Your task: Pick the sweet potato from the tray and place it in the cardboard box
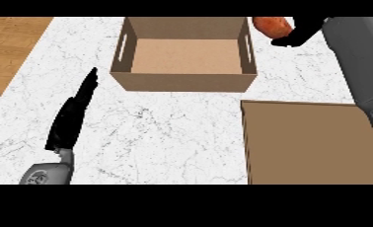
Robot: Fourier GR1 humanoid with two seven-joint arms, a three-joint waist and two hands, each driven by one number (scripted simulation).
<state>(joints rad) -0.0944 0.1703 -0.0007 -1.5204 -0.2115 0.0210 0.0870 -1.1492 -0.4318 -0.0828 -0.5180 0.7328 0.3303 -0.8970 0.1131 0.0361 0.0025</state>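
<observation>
Right hand (293, 37) grasps the orange sweet potato (270, 25), held just outside the cardboard box's (182, 82) right rim. Left hand (71, 115), fingers straight, rests left of the box.

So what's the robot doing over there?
The right robot hand is holding the sweet potato up beside the far right corner of the box. The sweet potato is not in the box yet. The tray it came from lies at the near right. The left robot hand rests open at the left, holding nothing.
</observation>
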